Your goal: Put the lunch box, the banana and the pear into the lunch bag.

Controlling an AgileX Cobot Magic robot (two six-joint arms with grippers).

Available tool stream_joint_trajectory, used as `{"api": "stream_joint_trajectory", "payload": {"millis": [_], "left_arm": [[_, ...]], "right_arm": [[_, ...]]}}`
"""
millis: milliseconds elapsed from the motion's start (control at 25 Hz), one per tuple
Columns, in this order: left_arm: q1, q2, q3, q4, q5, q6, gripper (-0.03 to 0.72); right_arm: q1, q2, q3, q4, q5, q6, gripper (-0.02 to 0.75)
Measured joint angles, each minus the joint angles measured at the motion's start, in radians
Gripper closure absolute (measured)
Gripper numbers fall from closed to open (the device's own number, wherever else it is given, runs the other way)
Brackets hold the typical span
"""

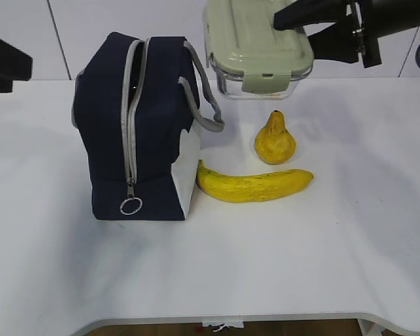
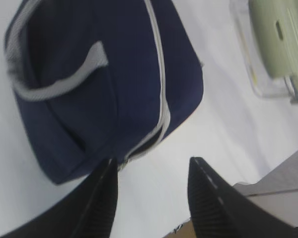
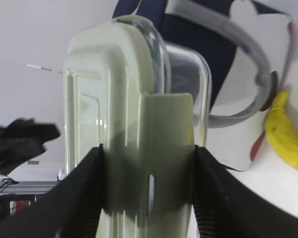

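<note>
My right gripper [image 1: 299, 31] is shut on the lunch box [image 1: 255, 49], a clear box with a sage-green lid, and holds it in the air to the right of the lunch bag's top. In the right wrist view the fingers [image 3: 84, 198] clamp the box [image 3: 119, 99] on both sides. The navy lunch bag [image 1: 136, 126] stands upright on the table, with its grey zipper parted near the top. The pear [image 1: 274, 140] and the banana [image 1: 255, 185] lie on the table right of the bag. My left gripper [image 2: 151, 173] is open and empty to the left of the bag [image 2: 104, 84].
The bag's grey handle [image 1: 203, 105] hangs towards the pear. The zipper's ring pull [image 1: 131, 206] hangs low on the bag's front end. The left arm [image 1: 3, 66] shows at the far left edge. The table's front edge [image 1: 231, 318] runs along the bottom.
</note>
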Motion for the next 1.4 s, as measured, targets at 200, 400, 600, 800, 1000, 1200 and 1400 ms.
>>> {"api": "stream_joint_trajectory", "payload": {"millis": [200,400,600,800,1000,1200,1400], "left_arm": [[0.0,0.194,-0.118,-0.057,0.044,0.089,0.332],[0.0,0.35,-0.232,-0.112,0.117,0.102,0.332],[-0.017,0.44,-0.3,-0.131,0.154,0.104,0.332],[-0.055,0.487,-0.308,-0.105,0.156,0.106,0.349],[-0.059,0.493,-0.319,-0.034,0.162,0.106,0.608],[-0.059,0.495,-0.341,-0.009,0.199,0.108,0.688],[-0.059,0.495,-0.343,-0.016,0.208,0.108,0.69]], "right_arm": [[0.045,0.0,0.0,0.03,-0.012,0.0,0.367],[0.074,0.0,0.0,0.073,-0.061,-0.005,0.367],[0.115,0.0,0.002,0.131,-0.133,-0.032,0.367],[0.164,0.004,0.004,0.197,-0.19,-0.063,0.367],[0.204,0.005,0.004,0.221,-0.243,-0.096,0.367],[0.222,0.005,0.004,0.243,-0.29,-0.106,0.367],[0.226,0.005,0.004,0.283,-0.298,-0.106,0.367]]}}
